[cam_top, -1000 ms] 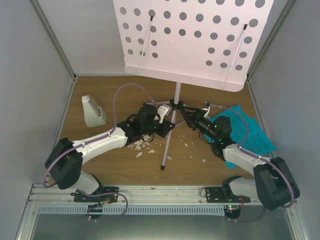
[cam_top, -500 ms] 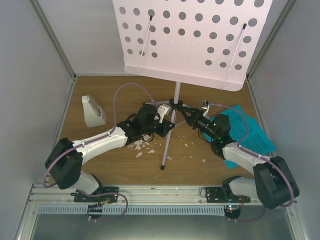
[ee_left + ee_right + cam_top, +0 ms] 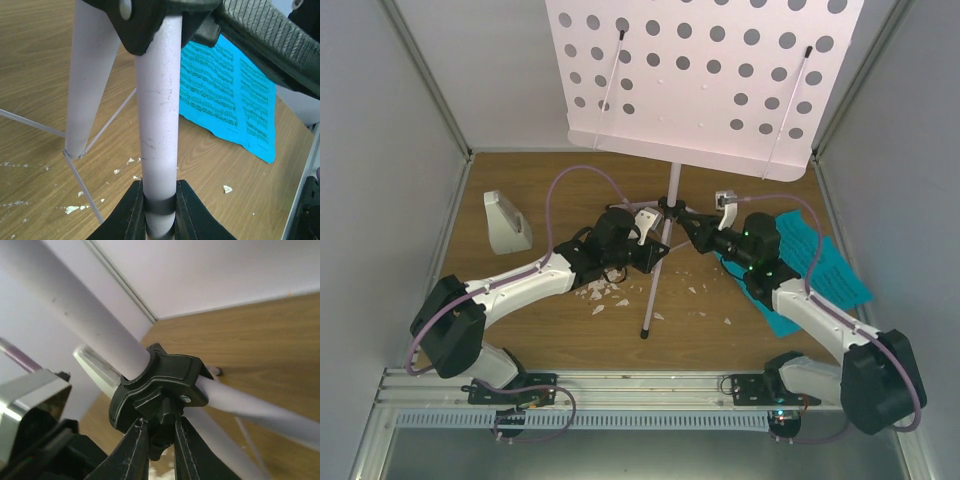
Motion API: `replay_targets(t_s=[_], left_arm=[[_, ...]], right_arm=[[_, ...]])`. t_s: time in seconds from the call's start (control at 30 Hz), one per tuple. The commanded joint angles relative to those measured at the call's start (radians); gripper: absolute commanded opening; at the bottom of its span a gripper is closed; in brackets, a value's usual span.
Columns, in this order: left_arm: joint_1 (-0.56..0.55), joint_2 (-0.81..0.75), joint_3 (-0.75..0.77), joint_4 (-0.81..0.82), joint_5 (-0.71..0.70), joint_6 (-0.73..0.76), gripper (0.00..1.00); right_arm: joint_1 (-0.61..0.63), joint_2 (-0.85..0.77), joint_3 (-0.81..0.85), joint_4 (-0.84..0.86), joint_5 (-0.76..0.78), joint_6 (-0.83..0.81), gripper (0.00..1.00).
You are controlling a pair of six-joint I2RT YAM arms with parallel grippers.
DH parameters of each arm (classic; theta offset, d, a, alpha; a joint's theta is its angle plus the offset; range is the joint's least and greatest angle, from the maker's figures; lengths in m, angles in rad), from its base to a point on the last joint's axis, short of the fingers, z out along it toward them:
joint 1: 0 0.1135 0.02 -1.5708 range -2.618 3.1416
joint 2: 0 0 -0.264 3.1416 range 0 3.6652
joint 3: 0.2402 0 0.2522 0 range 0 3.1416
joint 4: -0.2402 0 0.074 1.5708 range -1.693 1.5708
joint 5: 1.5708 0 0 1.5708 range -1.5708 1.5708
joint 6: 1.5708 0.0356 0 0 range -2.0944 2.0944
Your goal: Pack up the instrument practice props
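Note:
The pale-lilac music stand stands mid-table, its perforated plate at the top and its pole running down to the tripod legs. My left gripper is shut on the pole just below the black collar. My right gripper is shut on the black knob of the collar. The cyan sheet-music pages lie flat at the right, under my right arm; they also show in the left wrist view. The white pyramid metronome stands at the left.
White crumbs lie scattered on the wood around the stand's front foot. Grey walls close the table at left, right and back. A metal rail runs along the near edge.
My right gripper has turned, while its fingers stay at the collar. The left arm and stand hold still.

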Motion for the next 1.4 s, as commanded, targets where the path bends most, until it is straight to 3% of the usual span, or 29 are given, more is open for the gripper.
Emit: replay_targets(t_s=[0.0,0.13,0.27,0.37,0.53,0.67,0.87,1.03,1.37], left_arm=[[0.007,0.017,0.023,-0.001,-0.007,0.01,0.0],[0.007,0.018,0.029,-0.005,-0.007,0.01,0.0],[0.007,0.021,0.037,-0.016,-0.018,0.014,0.0],[0.007,0.021,0.041,-0.025,-0.022,0.016,0.0],[0.007,0.026,0.052,-0.033,-0.02,0.019,0.0],[0.007,0.028,0.055,-0.038,-0.019,0.022,0.0],[0.007,0.031,0.055,-0.035,-0.008,0.016,0.0],[0.007,0.033,0.062,-0.038,-0.003,0.015,0.0],[0.007,0.028,0.071,-0.053,-0.008,0.016,0.0]], right_arm=[[-0.002,-0.028,0.063,-0.104,0.054,-0.435,0.18],[-0.003,-0.045,0.079,-0.151,0.085,-0.497,0.26],[-0.002,-0.116,0.038,-0.097,0.073,-0.401,0.58],[-0.016,-0.17,-0.031,-0.035,0.1,-0.285,0.65],[-0.066,-0.151,-0.075,-0.01,0.02,-0.111,0.58],[-0.096,-0.101,-0.063,0.021,-0.081,-0.055,0.59],[-0.13,-0.011,-0.016,0.044,-0.154,-0.064,0.57],[-0.13,0.048,0.035,0.039,-0.174,-0.116,0.47],[-0.129,0.043,0.025,0.108,-0.231,-0.095,0.45]])
